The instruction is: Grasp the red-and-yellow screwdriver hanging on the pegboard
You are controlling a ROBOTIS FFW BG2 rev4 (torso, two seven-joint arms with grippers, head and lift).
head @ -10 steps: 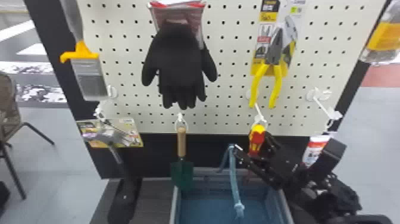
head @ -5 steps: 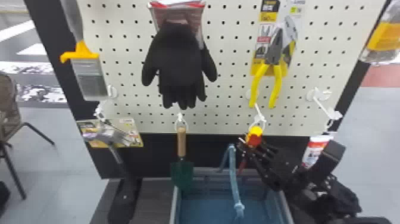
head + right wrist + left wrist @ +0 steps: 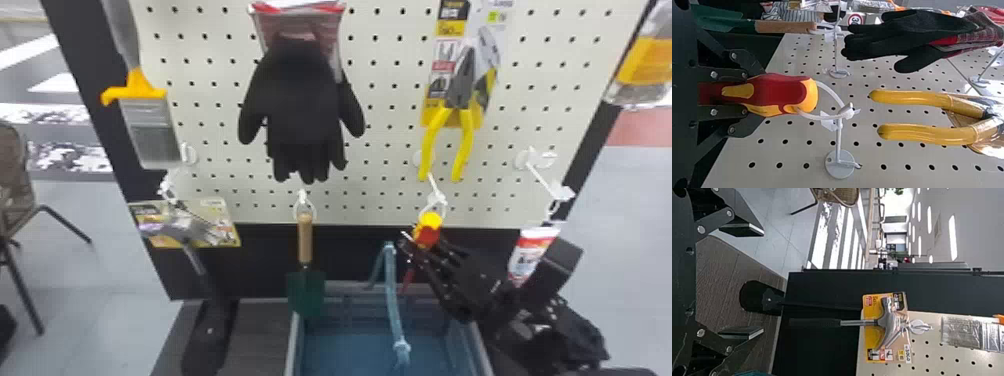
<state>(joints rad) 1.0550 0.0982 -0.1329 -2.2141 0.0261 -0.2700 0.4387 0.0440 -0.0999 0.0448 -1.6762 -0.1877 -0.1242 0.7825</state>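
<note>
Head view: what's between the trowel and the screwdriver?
Head view shows a light-blue strip between the trowel and screwdriver, over the dark panel and bin.

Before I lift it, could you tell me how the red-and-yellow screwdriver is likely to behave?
The red-and-yellow screwdriver should be stiff, as its handle looks like moulded plastic. That rounded handle looks smooth, so it may twist in a loose grip. It hangs by a thin white loop from a white hook, so it would probably swing if nudged.

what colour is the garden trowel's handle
The trowel's handle is light brown, wood-like; the head view shows it best.
</note>
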